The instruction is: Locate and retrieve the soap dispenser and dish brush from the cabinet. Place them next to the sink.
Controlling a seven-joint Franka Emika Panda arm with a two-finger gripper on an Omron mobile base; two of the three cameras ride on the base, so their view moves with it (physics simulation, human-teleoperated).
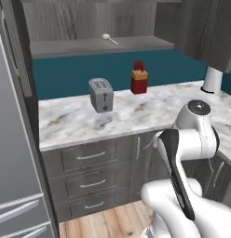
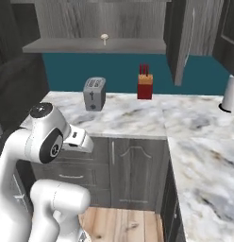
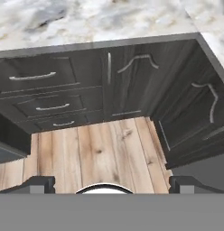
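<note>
The cabinet (image 1: 89,46) (image 2: 90,46) stands open above the counter, its grey shelf board bare except for the dish brush (image 1: 108,38) (image 2: 104,38). The pale brush lies near the shelf's middle, handle towards the right. The soap dispenser and the sink are out of view. My arm is folded low in front of the counter, well below the shelf. My gripper (image 3: 111,184) is open with nothing between its fingers (image 3: 39,182) and points down at the wooden floor before the lower cupboards.
On the marble counter (image 1: 136,116) (image 2: 133,118) stand a grey toaster (image 1: 101,94) (image 2: 94,93) and a red knife block (image 1: 139,78) (image 2: 145,85). A white appliance (image 1: 212,79) (image 2: 230,93) sits at the right. A fridge (image 1: 15,162) is left; an open cabinet door (image 2: 182,42) hangs at upper right.
</note>
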